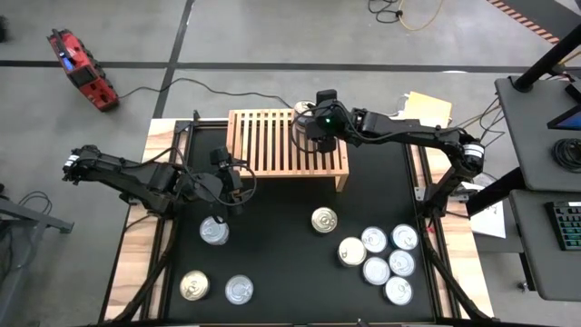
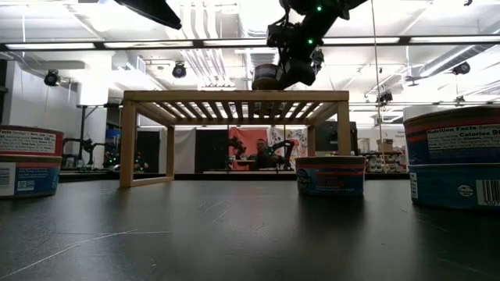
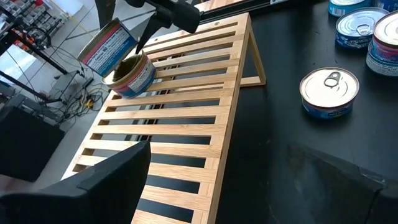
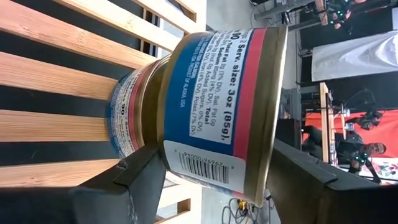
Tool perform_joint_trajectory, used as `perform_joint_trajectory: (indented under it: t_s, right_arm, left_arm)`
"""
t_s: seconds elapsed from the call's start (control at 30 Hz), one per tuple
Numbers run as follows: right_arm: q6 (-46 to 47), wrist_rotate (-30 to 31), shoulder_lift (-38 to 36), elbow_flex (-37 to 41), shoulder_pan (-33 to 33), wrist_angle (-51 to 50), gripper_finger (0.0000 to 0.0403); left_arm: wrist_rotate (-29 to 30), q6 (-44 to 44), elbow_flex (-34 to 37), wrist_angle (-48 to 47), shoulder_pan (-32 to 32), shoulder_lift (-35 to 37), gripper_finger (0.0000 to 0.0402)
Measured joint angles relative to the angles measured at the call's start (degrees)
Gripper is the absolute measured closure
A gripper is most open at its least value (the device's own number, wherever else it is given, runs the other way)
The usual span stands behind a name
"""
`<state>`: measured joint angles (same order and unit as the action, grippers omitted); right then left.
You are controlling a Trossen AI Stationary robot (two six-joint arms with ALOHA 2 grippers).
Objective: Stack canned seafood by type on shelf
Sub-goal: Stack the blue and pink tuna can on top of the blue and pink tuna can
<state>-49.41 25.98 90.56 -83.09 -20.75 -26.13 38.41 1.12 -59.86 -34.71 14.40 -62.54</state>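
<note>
The black counter (image 1: 300,236) fills the middle of the high view, with the slatted wooden shelf (image 1: 272,145) along its upper edge and loose tins (image 1: 388,254) clustered lower right. Over the shelf's right end, the right claw (image 1: 313,127) has its fingers spread around a tilted blue-and-red can (image 4: 217,106) atop another can (image 4: 127,118). The left claw (image 1: 231,186) hangs wide open and empty, left of centre.

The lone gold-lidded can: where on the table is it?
In the high view, the gold-lidded can stands alone mid-table, in front of the shelf and left of the cluster of cans.
</note>
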Motion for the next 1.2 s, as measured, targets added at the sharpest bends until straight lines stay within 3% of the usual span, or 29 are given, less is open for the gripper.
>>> perform_joint_trajectory:
  t_s: [0.93, 1.2]
  right_arm:
    - [4.07, 0.24, 0.0, -0.07, 0.09, -0.38, 0.0128]
    - [5.94, 0.01, -0.02, -0.09, 0.09, -0.55, 0.0117]
  left_arm:
    - [0.0, -0.61, 0.02, 0.89, 0.0, -5.18, 0.0047]
    - [-0.06, 1.42, 0.02, 6.0, -0.01, -4.76, 0.0047]
